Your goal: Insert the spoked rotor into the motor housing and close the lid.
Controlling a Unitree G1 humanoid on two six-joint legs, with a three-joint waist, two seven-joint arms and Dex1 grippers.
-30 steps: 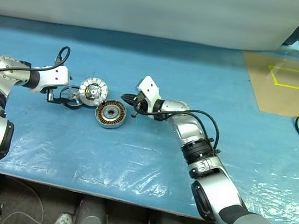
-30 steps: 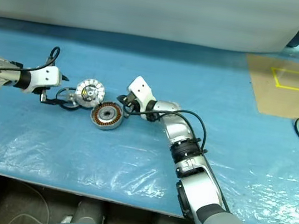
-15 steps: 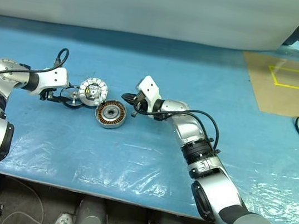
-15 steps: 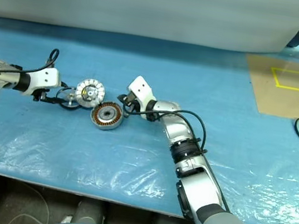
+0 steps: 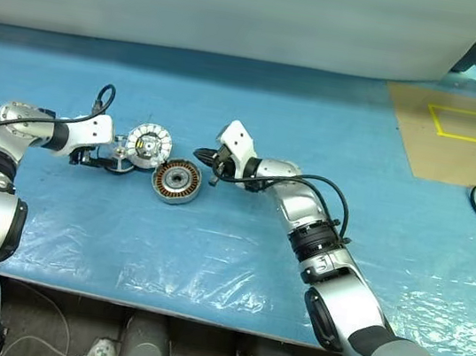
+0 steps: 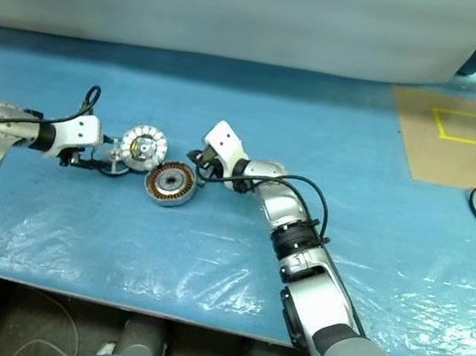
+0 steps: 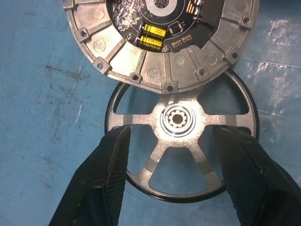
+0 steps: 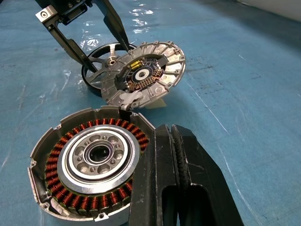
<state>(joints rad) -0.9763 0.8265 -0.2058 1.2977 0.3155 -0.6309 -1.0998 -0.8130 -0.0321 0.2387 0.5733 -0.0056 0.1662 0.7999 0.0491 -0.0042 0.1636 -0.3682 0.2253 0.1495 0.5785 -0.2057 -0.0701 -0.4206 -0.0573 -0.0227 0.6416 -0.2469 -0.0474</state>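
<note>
1. Two head views: blue surface (image 5: 316, 136) carries three parts. Motor housing (image 5: 176, 180) is empty, the lid (image 5: 149, 144) just behind it, so nothing is inserted yet; insertion and closing remain.
2. Left wrist view: left pincer (image 7: 171, 146) half open, fingers straddling the spoked rotor (image 7: 181, 150); contact unclear. Lid overlaps the rotor's rim.
3. Right wrist view: right pincer (image 8: 171, 141) shut, empty, beside the housing; the lid sits tilted here.

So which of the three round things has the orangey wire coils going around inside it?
The motor housing, the disc nearest the right gripper. It has a coppery ring of windings around a silver centre. The lid has grey radial segments, and the spoked rotor has a black rim with open gaps.
</note>
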